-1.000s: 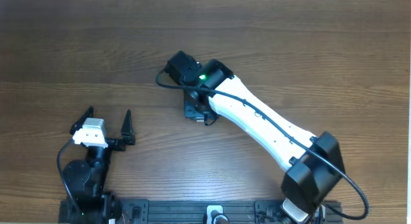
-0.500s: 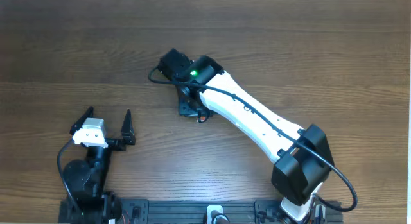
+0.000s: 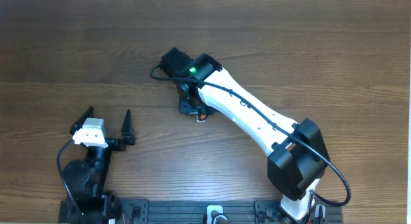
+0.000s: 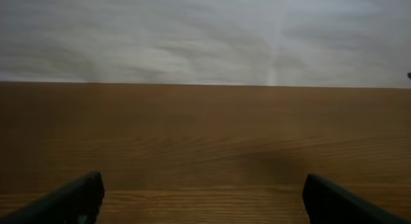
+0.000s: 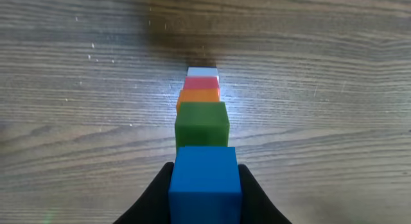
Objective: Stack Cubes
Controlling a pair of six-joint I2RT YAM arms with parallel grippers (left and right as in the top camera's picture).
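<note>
Your right claw was closed to the width of the blue cube, one finger pressed against each side, right at the middle of the table. Beneath it ran the stack: green cube, orange cube, red cube, white cube at the bottom. Whether blue touched green, I couldn't tell. Out at 9 o'clock, your left claw stood spread wide, gripping nothing.

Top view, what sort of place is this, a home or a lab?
Probably a robotics lab bench: a wooden table, a left arm and a right arm standing at a black rail on its edge, and stacked coloured cubes, a blue cube topmost.
</note>
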